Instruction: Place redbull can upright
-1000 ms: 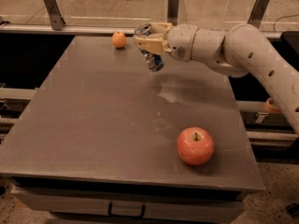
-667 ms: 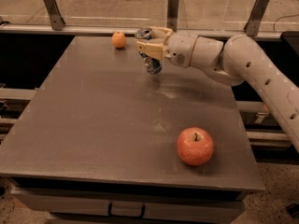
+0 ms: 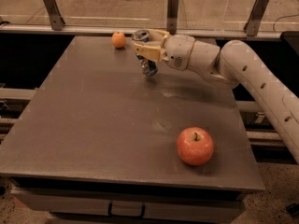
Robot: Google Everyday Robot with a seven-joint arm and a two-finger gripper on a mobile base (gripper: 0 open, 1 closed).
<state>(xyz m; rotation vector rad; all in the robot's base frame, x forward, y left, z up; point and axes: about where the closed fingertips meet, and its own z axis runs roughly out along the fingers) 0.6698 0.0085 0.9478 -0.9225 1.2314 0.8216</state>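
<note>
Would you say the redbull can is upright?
Nearly upright: the redbull can, silver top uppermost, gripped by the pincer over the table, far side.

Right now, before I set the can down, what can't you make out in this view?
- The redbull can: its middle is hidden by the pincer, which grips it over the far side of the table, near the orange fruit.
- Its base: whether it touches the table cannot be told from this angle.
- The arm: cut off by the right edge; the robot's base is out of view.

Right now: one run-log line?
hand: shut on redbull can | place: far side of table, beside orange | tilt: near upright | release: not yet
</note>
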